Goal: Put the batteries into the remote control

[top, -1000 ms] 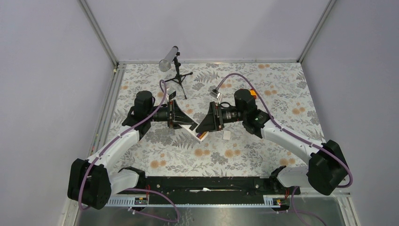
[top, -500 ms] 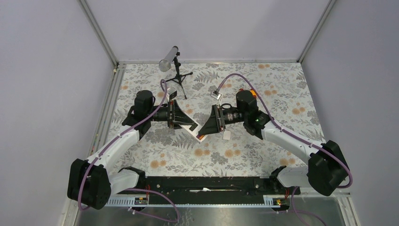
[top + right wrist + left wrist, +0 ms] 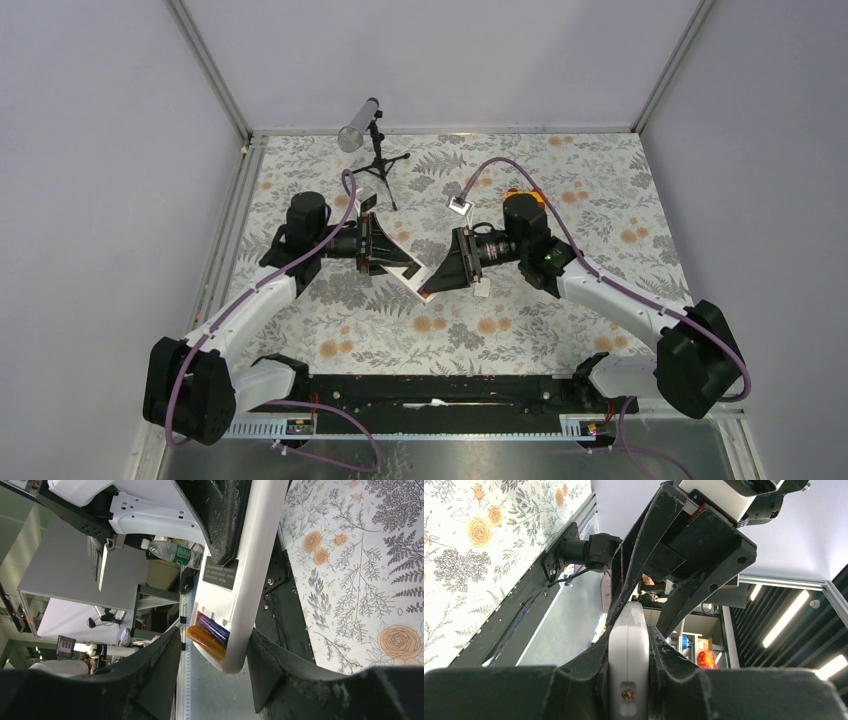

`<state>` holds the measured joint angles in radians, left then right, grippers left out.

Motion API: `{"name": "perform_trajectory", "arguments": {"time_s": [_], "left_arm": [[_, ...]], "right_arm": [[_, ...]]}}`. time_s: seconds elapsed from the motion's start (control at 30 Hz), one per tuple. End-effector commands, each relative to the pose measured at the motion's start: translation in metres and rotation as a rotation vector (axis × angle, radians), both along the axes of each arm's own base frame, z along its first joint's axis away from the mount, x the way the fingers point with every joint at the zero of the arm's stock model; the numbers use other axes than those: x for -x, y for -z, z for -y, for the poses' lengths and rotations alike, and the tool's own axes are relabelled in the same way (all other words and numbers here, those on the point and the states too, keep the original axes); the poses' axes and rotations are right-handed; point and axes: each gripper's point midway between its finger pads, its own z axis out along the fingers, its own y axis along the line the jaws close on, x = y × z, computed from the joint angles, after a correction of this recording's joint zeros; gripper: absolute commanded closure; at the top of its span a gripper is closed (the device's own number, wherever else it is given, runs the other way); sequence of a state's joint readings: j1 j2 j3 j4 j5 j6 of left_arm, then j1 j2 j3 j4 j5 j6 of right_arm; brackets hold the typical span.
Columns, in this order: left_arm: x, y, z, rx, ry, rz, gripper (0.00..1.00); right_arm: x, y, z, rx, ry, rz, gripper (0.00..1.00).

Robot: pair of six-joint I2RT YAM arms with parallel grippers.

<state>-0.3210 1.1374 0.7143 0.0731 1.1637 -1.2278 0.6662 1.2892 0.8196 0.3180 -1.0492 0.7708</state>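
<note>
White remote control is pinched edgewise aloft by the left gripper so its bay is presented; both batteries are there, the orange one not fully seated, straddled by the right gripper, contact not discernible.

The remote control hangs over the table's middle, between the left gripper and the right gripper, with the batteries side by side in its compartment.
</note>
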Motion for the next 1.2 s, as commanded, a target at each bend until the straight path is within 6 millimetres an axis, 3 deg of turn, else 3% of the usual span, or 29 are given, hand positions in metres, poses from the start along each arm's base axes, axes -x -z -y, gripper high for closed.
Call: {"name": "perform_trajectory", "arguments": {"time_s": [0.0,0.33,0.6,0.67,0.73,0.83,1.0,1.17], "left_arm": [[-0.008,-0.024,0.0,0.023,-0.027,0.11,1.0],[-0.008,-0.024,0.0,0.023,-0.03,0.104,1.0],[-0.009,-0.028,0.001,0.027,-0.038,0.091,1.0],[-0.009,-0.03,0.001,0.029,-0.04,0.097,1.0],[-0.009,-0.031,0.001,0.03,-0.037,0.103,1.0],[-0.009,-0.027,0.001,0.022,-0.037,0.1,1.0],[-0.011,-0.022,0.001,0.014,-0.04,0.089,1.0],[-0.012,-0.024,0.001,0.014,-0.039,0.092,1.0]], "right_arm": [[0.009,-0.011,0.005,-0.035,-0.057,0.063,0.47],[0.003,-0.005,0.004,-0.004,-0.026,0.087,0.63],[-0.003,0.001,0.003,0.037,-0.009,0.107,0.68],[-0.004,0.002,0.003,0.041,-0.004,0.099,0.63],[-0.003,0.001,0.002,0.039,-0.008,0.077,0.48],[-0.003,-0.004,0.001,0.022,-0.008,0.058,0.36],[-0.002,-0.008,0.001,0.007,-0.01,0.068,0.28],[-0.005,-0.005,-0.001,0.025,-0.002,0.047,0.27]]}}
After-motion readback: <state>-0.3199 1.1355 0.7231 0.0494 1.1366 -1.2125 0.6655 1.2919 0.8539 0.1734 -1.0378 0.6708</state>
